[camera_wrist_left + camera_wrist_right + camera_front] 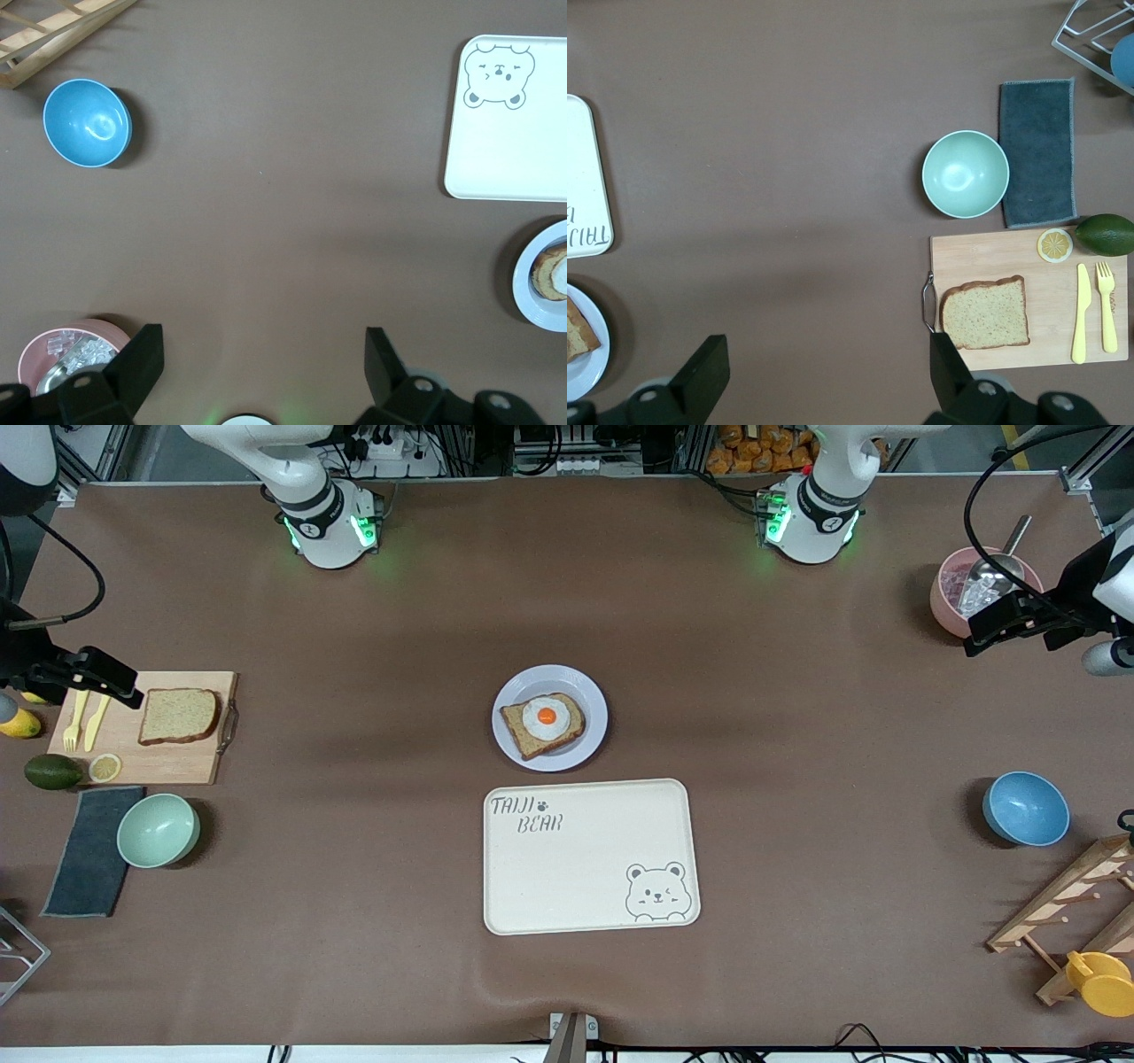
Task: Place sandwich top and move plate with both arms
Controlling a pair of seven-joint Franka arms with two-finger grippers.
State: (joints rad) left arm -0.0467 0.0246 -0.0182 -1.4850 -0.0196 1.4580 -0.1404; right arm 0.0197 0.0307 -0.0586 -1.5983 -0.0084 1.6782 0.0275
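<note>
The sandwich top [178, 715] [985, 312], a plain brown bread slice, lies flat on a wooden cutting board [168, 762] at the right arm's end of the table. The pale plate [549, 677] [524, 283] [594, 354] sits mid-table with a bread slice bearing a fried egg [543, 722] on it. My right gripper [106, 680] [828, 350] hangs high beside the board's inner end, open and empty. My left gripper [997, 624] [263, 341] hovers high beside a pink bowl [952, 593] at the left arm's end, open and empty.
A cream bear-printed tray [585, 868] lies just nearer the front camera than the plate. Yellow cutlery [86, 722], a lemon slice, an avocado [53, 771], a green bowl [158, 830] and a dark cloth [89, 850] crowd the board. A blue bowl [1025, 808] and wooden rack [1072, 903] stand at the left arm's end.
</note>
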